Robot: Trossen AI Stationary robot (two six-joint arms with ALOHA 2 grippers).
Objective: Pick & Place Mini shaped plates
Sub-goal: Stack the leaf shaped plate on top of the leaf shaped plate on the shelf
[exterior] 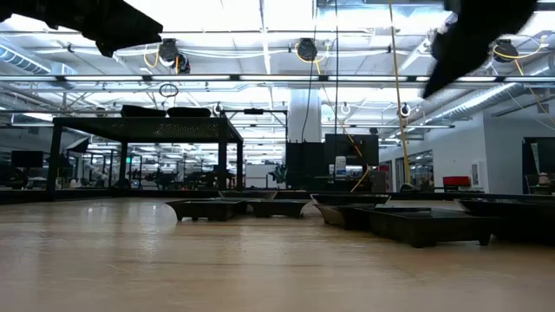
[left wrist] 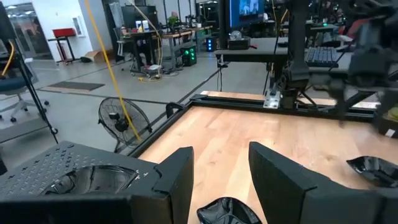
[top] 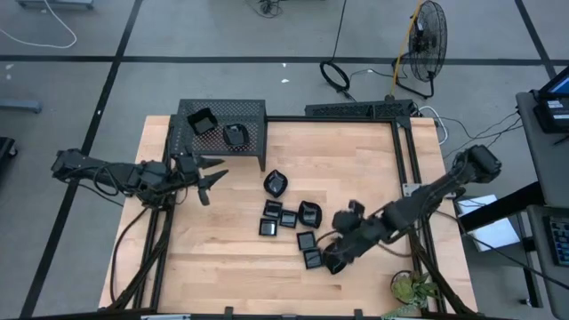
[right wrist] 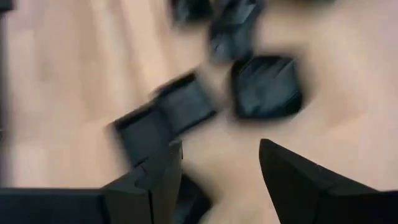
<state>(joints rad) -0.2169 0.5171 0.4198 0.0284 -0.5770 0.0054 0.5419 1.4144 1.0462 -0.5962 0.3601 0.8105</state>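
Worktop [top: 213,258] wide, pale wood; mesh rack [top: 222,133] at far-left corner, two plates already on top; loose mini shaped plates [top: 289,218] clustered mid-worktop; right tool [top: 331,261] low over nearest plates, fingers apart, empty; pick step, I judge; next: centre on one plate, descend, close; left tool [top: 212,183] waits beside rack, fingers apart, empty.

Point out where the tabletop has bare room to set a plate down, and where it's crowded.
Free: the wood along the near edge and the near-left corner of the table, below the left gripper. Crowded: the centre-right, where the mini shaped plates cluster beside the right gripper, and the mesh rack at the far left.
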